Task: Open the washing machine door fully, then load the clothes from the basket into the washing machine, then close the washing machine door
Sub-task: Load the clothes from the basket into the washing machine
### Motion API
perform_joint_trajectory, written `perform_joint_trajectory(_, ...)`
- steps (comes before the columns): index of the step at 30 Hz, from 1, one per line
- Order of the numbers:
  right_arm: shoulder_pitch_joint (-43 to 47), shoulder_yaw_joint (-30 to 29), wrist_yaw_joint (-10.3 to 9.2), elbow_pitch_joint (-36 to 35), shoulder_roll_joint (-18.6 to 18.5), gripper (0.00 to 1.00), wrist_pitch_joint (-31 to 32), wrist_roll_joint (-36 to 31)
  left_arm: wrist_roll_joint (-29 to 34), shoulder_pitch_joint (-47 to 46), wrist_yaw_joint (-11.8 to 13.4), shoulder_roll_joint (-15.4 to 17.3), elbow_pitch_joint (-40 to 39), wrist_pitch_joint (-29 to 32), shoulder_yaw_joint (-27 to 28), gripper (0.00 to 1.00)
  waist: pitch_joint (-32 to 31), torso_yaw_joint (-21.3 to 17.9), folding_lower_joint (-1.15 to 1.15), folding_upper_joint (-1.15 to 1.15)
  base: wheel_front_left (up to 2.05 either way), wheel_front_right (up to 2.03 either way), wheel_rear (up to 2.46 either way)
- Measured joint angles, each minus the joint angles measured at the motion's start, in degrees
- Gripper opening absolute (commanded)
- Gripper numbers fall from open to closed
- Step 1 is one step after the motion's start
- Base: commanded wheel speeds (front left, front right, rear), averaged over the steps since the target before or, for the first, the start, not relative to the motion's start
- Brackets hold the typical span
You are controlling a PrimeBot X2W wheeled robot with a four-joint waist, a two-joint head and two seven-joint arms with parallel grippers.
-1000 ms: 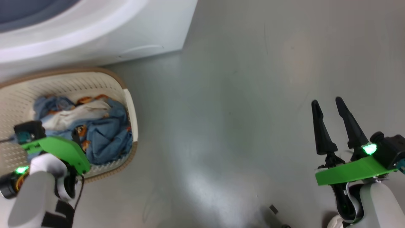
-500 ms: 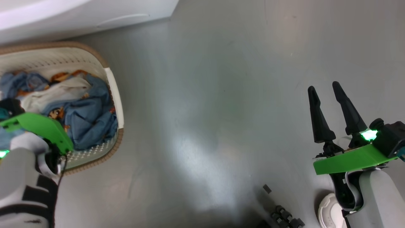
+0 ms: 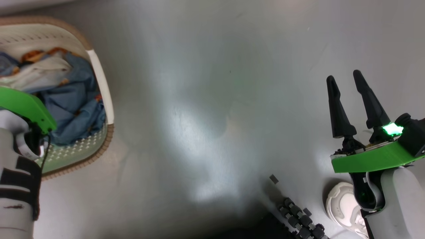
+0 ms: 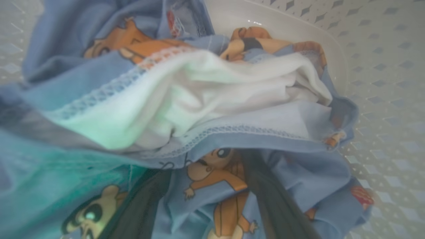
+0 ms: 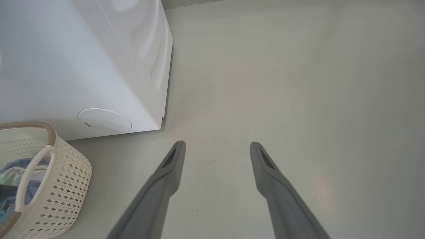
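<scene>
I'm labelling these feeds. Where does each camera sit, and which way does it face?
Head view: on the head, looking down at the floor; left forearm over the basket, right gripper open.
Left wrist view: inside the basket, close on the clothes; open left gripper among them.
Right wrist view: on that wrist, facing the washing machine; own fingers spread.
Head and right wrist views share the basket.
</scene>
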Motion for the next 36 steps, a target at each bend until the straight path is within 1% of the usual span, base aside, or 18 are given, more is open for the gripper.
perform_joint_trajectory(5, -0.76, -0.01, -0.01, -0.44, -0.14, 1.0, -0.13, 0.04, 0.0, -2.2, 0.03, 0.8, 1.36, -0.16, -0.41, 1.0, 2.55, -0.62, 0.0, 0.0, 0.0, 0.0, 0.0)
perform_joint_trajectory(16, -1.41, -0.27, -0.01, -1.05, -0.54, 1.0, -0.13, 1.16, 0.13, -6.01, 1.11, 1.07, 2.7, -2.22, -1.57, 1.0, 6.64, -1.98, 0.0, 0.0, 0.0, 0.0, 0.0)
perform_joint_trajectory(17, -1.42, -0.33, 0.0, -1.07, -0.57, 1.0, -0.13, 1.18, 0.13, -6.36, 1.11, 0.94, 2.83, -2.65, -1.59, 0.94, 6.92, -2.09, 0.0, 0.0, 0.0, 0.0, 0.0)
perform_joint_trajectory(18, -1.42, -0.42, 0.0, -1.07, -0.57, 1.0, -0.13, 1.21, 0.18, -6.59, 1.1, 0.85, 2.92, -3.2, -1.85, 0.56, 7.16, -2.16, 0.0, 0.0, 0.0, 0.0, 0.0)
perform_joint_trajectory(19, -1.43, -0.51, -0.01, -1.05, -0.57, 1.0, -0.13, 1.4, 0.38, -6.75, 1.12, 0.83, 3.07, -3.93, -2.15, 0.25, 7.37, -2.19, 0.0, 0.0, 0.0, 0.0, 0.0)
perform_joint_trajectory(20, -1.43, -0.58, -0.01, -1.02, -0.57, 1.0, -0.13, 1.51, 0.56, -6.81, 1.12, 0.75, 3.15, -4.69, -2.33, 0.0, 7.48, -2.16, 0.0, 0.0, 0.0, 0.0, 0.0)
perform_joint_trajectory(24, -2.07, -0.76, 0.0, -0.82, -0.51, 1.0, -0.13, 1.57, 0.47, -6.72, 0.97, -0.05, 4.43, -7.49, -2.38, 0.0, 6.93, -1.82, 0.0, 0.0, 0.0, 0.0, 0.0)
perform_joint_trajectory(29, -2.08, -1.15, 0.0, -0.62, -0.46, 1.0, -0.13, 1.57, -1.19, -4.54, -1.0, -1.12, 6.08, -11.45, -1.58, 0.0, 4.8, -1.19, 0.0, 0.0, 0.0, 0.0, 0.0)
perform_joint_trajectory(36, -1.82, -2.29, 0.0, 0.0, -0.22, 1.0, -0.13, 1.56, -2.63, 0.51, -2.55, -3.57, 6.94, -18.34, -0.93, 0.0, 0.21, 0.25, 0.0, 0.0, 0.0, 0.0, 0.0)
